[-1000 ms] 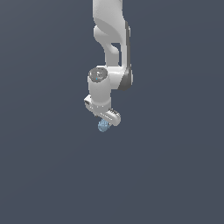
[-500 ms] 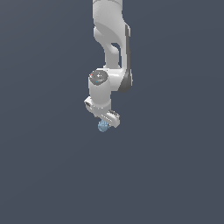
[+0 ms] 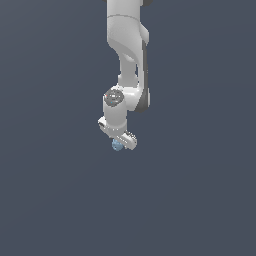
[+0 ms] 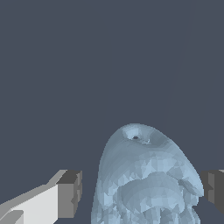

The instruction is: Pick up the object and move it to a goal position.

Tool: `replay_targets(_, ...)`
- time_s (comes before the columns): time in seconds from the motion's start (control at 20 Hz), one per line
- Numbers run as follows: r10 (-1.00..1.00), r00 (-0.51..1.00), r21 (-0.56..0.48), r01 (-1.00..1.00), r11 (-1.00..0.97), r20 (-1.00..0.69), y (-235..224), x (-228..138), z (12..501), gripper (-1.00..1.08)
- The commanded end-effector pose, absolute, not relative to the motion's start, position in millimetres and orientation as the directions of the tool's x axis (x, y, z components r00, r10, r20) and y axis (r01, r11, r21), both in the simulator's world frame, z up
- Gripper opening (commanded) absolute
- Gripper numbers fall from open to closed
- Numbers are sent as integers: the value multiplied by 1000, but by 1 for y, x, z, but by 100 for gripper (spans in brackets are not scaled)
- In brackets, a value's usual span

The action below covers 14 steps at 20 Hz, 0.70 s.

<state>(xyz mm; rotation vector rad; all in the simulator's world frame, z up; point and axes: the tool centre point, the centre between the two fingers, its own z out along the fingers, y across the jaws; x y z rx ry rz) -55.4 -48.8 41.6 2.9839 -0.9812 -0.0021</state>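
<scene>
Below, each entry names one element of the scene and its bearing on the coming move

Arm: one white Franka arm (image 3: 127,45) hangs down from the upper edge of the exterior view, wrist bent so that the hand points downward

Gripper: the gripper (image 3: 119,144) sits at the lowest end of the arm; in the wrist view its two dark pads (image 4: 70,193) stand one on each side of the lump, the one at the edge of the frame at or very near the lump's flank, the other showing a narrow strip of background between pad and lump

Gripper state: fingers spread wide on either side of the lump, not yet closed on it

Object: the object (image 3: 118,145), a small pale blue, bumpy, roundish lump, peeks out just beneath the white hand in the exterior view; in the wrist view the object (image 4: 146,179) fills the space between the pads, with a small dark hollow near its rounded end

Deciding relation: the lump lies directly between the fingers, on the hand's own axis, not off to either side; its rounded end points away from the palm

Long axis: judged to run along the fingers' reach, though the near part is cut off by the frame

Surroundings: plain dark grey-blue ground (image 3: 200,200) throughout; no goal marker is visible

Judgement: the next move depends on closing the fingers, not on aiming
</scene>
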Motion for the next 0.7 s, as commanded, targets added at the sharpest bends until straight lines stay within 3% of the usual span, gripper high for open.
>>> replay_targets(0.0,-594,805,0,-594,-805,0,-49,-55,39,100)
replay_targets(0.05,-594,805,0,-594,-805,0,-49,-55,39,-100)
replay_targets(0.65,-594,805,-1,-594,-805,1,-50,-55,40,-100)
